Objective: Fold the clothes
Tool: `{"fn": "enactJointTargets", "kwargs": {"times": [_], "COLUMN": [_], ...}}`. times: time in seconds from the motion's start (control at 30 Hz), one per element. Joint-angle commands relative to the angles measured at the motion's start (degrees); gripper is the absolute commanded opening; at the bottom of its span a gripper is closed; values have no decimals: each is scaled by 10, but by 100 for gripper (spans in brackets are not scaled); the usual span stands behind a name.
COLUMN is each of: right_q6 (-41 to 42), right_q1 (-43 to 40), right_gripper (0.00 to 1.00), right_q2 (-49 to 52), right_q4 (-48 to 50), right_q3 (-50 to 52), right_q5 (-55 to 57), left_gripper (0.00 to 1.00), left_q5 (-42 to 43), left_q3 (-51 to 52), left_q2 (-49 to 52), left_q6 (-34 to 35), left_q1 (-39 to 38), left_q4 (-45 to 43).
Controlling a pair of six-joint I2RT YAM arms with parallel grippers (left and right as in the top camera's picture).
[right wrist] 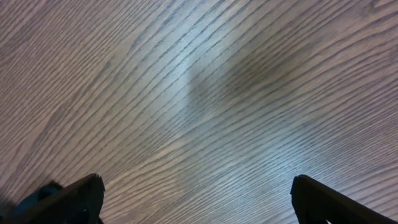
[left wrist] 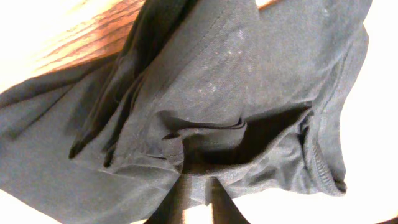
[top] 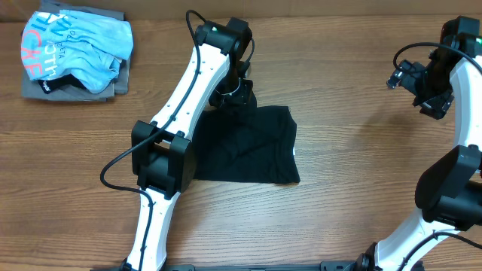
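1. The black T-shirt [top: 248, 147] lies partly folded at the middle of the table [top: 354, 150].
2. The left tool [left wrist: 196, 186] sits at the shirt's far edge, fingers slightly open. Whether the cloth is gripped or not, I cannot tell.
3. The right tool [right wrist: 196, 186] is wide open and empty, by the right edge.

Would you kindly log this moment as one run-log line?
garment: plain black soft short-sleeved T-shirt, on wooden table | left gripper: at its far edge, slightly open, grip unclear | right gripper: open, empty, over table

Your black T-shirt [top: 248, 147] is lying on the table [top: 361, 173], folded into a rough square, far edge bunched and lifted.
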State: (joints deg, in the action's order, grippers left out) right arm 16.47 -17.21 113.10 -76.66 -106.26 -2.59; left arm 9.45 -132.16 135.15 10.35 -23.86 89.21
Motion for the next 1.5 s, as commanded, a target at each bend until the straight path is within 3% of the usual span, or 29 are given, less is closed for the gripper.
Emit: {"fn": "enactJointTargets", "kwargs": {"times": [0.0,0.03,0.07,0.23,0.37,0.47,0.6,0.8,1.2,1.47], "right_q6": [-2,-2,-2,-2,-2,-2,-2,-2,-2,-2], "right_q1": [0,0,0,0,0,0,0,0,0,0], "right_gripper": [100,100,100,100,100,100,100,100,100,100], "right_q2": [0,0,0,0,0,0,0,0,0,0], "right_q4": [1,1,1,1,1,1,1,1,1,1], "right_q3": [2,2,2,2,2,2,2,2,2,2], "right_q5": [-1,-1,-1,-1,-1,-1,-1,-1,-1,-1], "left_gripper": [53,65,66,69,69,72,78,92,91,88], "left_q5": [7,5,0,-80,-84,-35,90,153,191,191], "left_q3": [-16,-16,-16,-15,-15,-15,-11,31,160,180], "left_q2": [0,0,0,1,1,1,2,2,2,2], "left_q6": [-15,-21,-25,-6,1,2,-52,-104,-125,-125], "left_q1": [3,3,3,9,35,69,116,138,131,130], "left_q4": [4,5,6,16,25,25,28,28,-37,-68]}}
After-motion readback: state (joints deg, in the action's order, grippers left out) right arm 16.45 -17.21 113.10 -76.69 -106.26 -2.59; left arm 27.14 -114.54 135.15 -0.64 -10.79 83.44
